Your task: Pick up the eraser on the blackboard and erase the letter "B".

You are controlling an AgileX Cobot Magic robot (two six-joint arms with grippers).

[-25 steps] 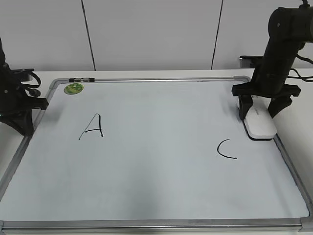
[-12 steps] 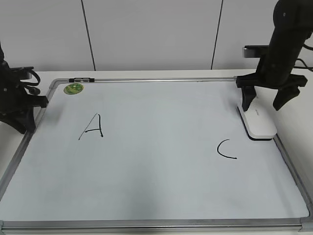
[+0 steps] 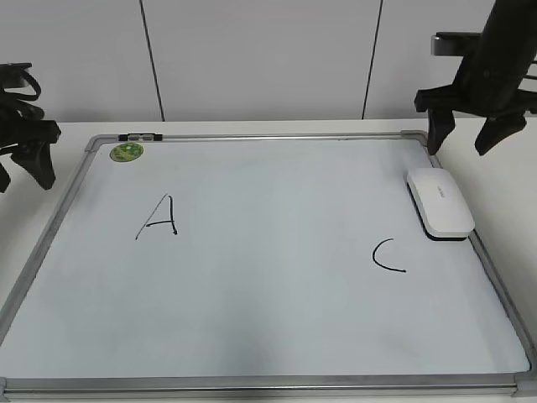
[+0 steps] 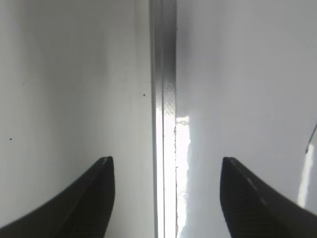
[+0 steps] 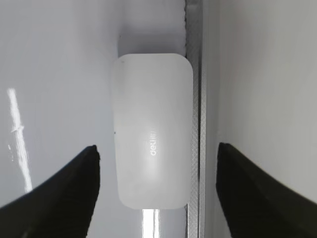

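We find the eraser [image 3: 440, 202] lying flat on the blackboard [image 3: 268, 336], against the right frame, above the "C" [image 3: 387, 257]. The right gripper [image 3: 468, 134] hangs above it, fingers spread and empty; the left gripper [image 4: 166, 186] is likewise spread wide over the left frame. No "B" is visible between the "A" [image 3: 159, 217] and "C". The right gripper has let go of the eraser and is rising away.
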